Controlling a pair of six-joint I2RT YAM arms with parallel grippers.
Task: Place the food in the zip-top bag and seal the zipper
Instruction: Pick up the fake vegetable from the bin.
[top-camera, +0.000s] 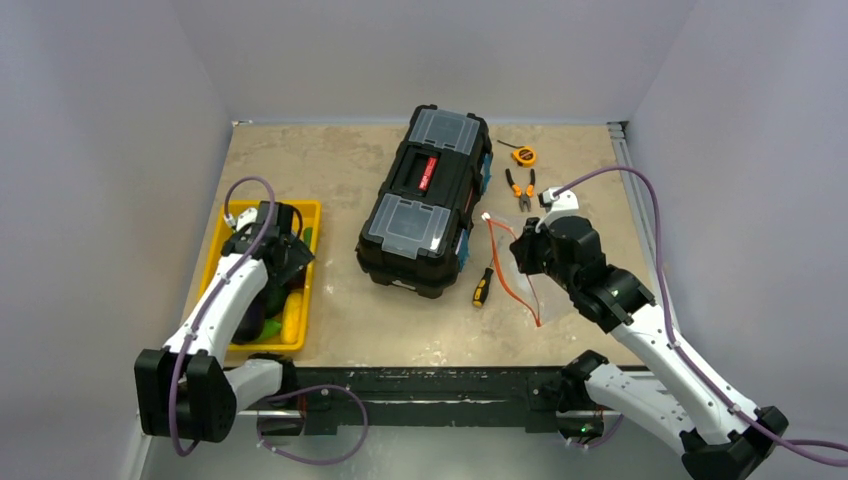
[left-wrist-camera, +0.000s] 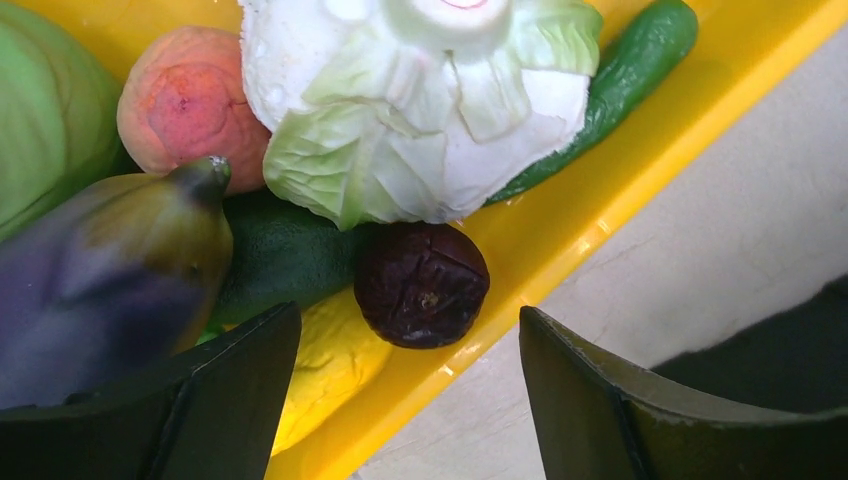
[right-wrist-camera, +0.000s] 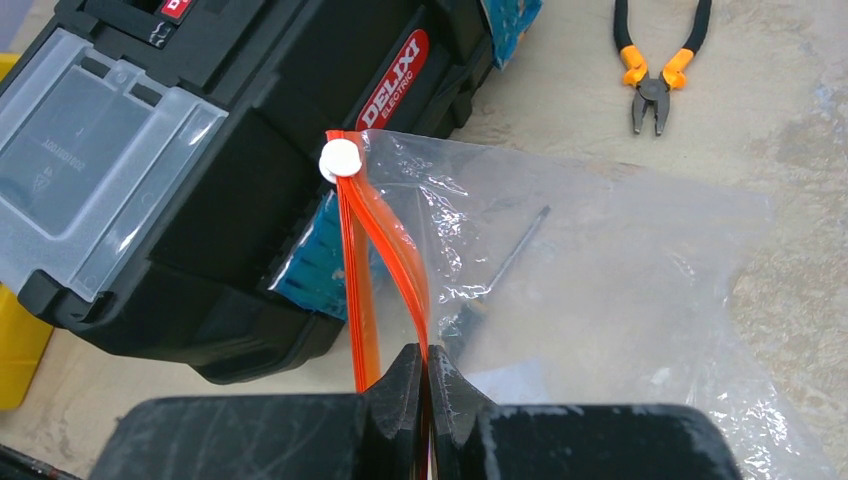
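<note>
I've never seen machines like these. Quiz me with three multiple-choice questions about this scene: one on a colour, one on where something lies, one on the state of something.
1. The zipper on the zip-top bag is:
A. blue
B. red-orange
C. green

2. The food lies:
A. inside the zip-top bag
B. on a plate
C. in the yellow tray

3. The right gripper is:
A. shut on the zipper
B. wide open
C. out of sight

Answers:
1 B: the right wrist view shows a red-orange strip along the bag's edge.
2 C: the left wrist view shows the pieces piled in the tray.
3 A: its jaws are pressed together on the strip.
</note>
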